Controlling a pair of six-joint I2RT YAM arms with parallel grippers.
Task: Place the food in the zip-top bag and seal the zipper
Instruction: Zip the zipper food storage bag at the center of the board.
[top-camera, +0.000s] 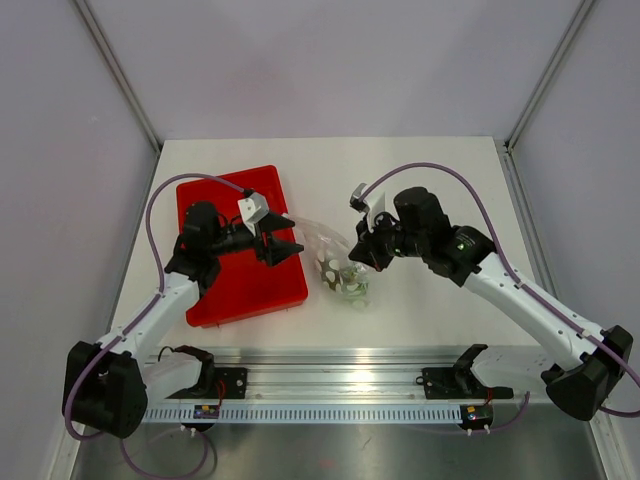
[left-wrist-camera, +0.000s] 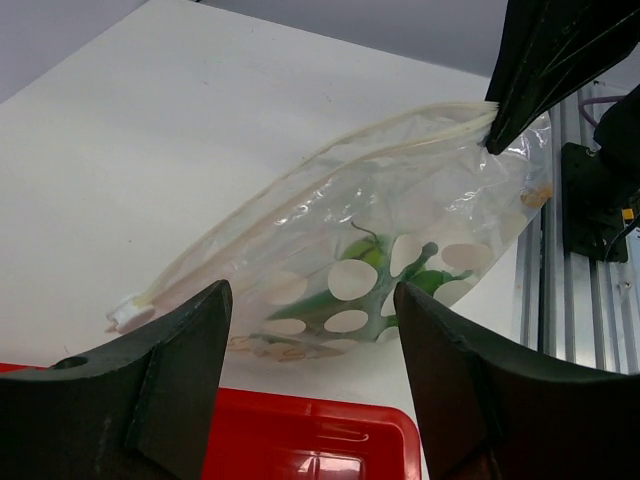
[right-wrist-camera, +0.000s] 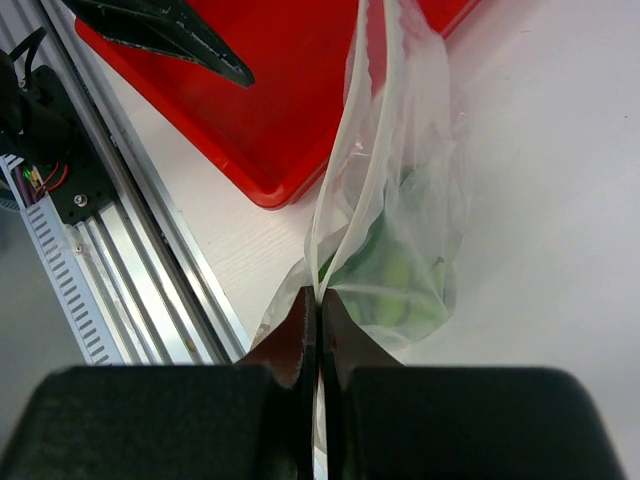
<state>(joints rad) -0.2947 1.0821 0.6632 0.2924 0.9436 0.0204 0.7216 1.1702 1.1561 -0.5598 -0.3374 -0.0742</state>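
Right gripper (right-wrist-camera: 318, 308) is pinching 1 end of the zipper (right-wrist-camera: 346, 200), fingers pressed together on the pale strip. The zip-top bag (top-camera: 335, 262) is hanging stretched off that corner, belly sagging down to the counter (top-camera: 420, 180) just beside the red tray (top-camera: 225, 290). Food (left-wrist-camera: 372, 268) is already sitting inside: green pieces are showing through the dotted film at the low end, overlapping, so I can't separate ball from pod. Left gripper (left-wrist-camera: 310, 298) is hovering at the bag's other end over the tray edge, fingers (left-wrist-camera: 170, 370) apart, gripping nothing. My read: right is anchoring the strip taut so left can pinch and run the seal. The zipper lips look to be parting away from the pinch, so I'm judging it unsealed. No brand, label or text is showing; only white dots on the bag.
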